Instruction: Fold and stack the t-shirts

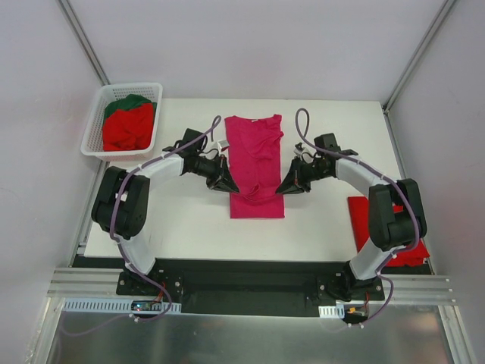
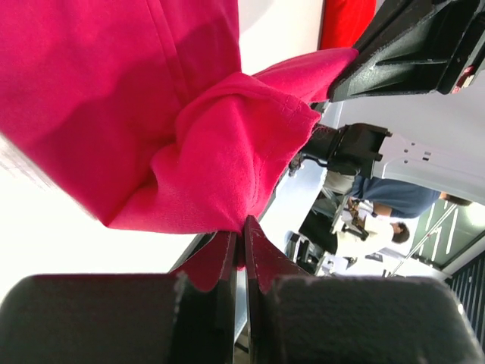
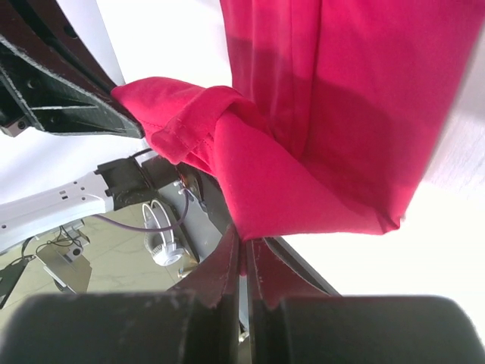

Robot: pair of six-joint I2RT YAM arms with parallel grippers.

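The left claw [image 1: 226, 183] and right claw [image 1: 286, 187] each pinch a side of the magenta t-shirt [image 1: 256, 148] on the white desk [image 1: 189, 220].

This is a robotics lab test cell. A white table [image 1: 189, 227] is boxed in by plain white panels [image 1: 250, 45] on aluminium struts [image 1: 82, 36]. Two robot arms [image 1: 121, 205] are bolted to a black base plate [image 1: 250, 274] on a metal rail [image 1: 250, 292]. Beyond the cell, the left wrist view shows people [image 2: 398, 196] seated at workstations. The right wrist view shows a coil of cable [image 3: 163, 231].
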